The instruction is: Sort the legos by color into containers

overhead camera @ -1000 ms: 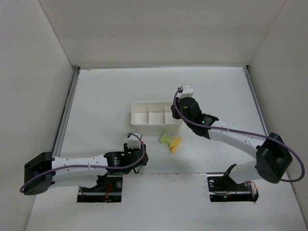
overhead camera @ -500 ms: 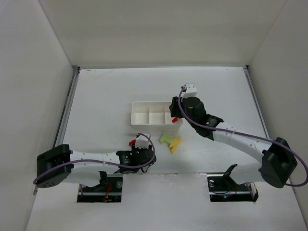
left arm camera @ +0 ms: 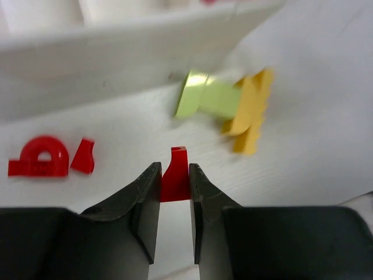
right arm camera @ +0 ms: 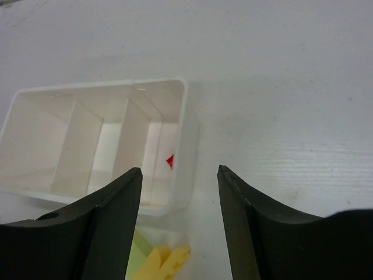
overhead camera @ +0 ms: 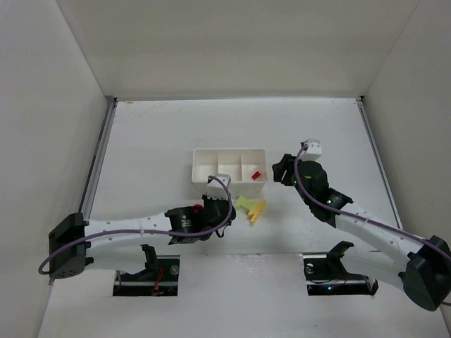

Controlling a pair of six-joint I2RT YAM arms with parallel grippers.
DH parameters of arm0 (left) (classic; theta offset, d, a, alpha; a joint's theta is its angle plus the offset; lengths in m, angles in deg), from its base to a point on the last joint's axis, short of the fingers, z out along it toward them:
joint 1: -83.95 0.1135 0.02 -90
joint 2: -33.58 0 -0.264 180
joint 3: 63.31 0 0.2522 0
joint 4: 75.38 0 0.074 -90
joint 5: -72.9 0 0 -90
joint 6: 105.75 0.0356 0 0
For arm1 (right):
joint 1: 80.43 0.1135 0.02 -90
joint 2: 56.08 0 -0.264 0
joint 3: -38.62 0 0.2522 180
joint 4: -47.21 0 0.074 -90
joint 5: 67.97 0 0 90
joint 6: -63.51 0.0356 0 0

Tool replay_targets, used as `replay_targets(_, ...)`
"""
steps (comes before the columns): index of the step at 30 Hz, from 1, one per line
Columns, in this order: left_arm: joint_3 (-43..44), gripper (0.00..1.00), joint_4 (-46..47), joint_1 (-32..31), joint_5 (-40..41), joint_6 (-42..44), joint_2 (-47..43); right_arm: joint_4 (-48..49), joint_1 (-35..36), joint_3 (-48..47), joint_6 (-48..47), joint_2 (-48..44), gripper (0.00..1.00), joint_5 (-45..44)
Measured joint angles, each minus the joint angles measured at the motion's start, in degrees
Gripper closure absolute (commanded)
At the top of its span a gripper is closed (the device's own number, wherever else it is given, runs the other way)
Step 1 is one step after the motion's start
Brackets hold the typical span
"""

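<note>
Two red legos (left arm camera: 38, 158) (left arm camera: 83, 156) by tray (left arm camera: 87, 64) | left jaws grip red brick (left arm camera: 176, 175) — right jaws released

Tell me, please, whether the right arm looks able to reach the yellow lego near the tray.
Probably yes: the right gripper is open and empty, with bare table between it and the yellow lego, though the left gripper, holding a red lego, is close.
</note>
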Motion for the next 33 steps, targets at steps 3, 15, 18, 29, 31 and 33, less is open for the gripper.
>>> replay_targets(3, 6.9, 0.87, 2.8, 4.0, 0.3, 3.8, -1.3, 0.4, -2.9, 5.4, 3.5, -4.2, 0.40, -1.0)
replay_targets(15, 32.5, 0.84, 13.0, 17.4, -6.7, 14.5, 30.8, 0.4, -5.5, 11.7, 10.4, -10.8, 0.39, -2.3)
replay_targets(18, 34.7, 0.77, 12.1, 17.5, -6.9, 15.6, 36.1, 0.5, -5.1, 12.3, 10.8, -13.1, 0.39, -2.2)
replay_targets(29, 31.6, 0.54, 12.9, 15.3, -4.7, 17.7, 30.1, 0.8, -4.3, 12.5, 11.2, -12.5, 0.41, -2.3)
replay_targets(31, 27.3, 0.56, 14.0, 14.7, -4.1, 17.1, 22.7, 1.0, -3.5, 12.5, 11.1, -12.3, 0.47, -2.3)
replay_targets(33, 22.3, 0.58, 14.6, 14.6, -2.7, 15.5, 13.8, 1.3, -2.6, 12.5, 10.8, -12.3, 0.54, -2.4)
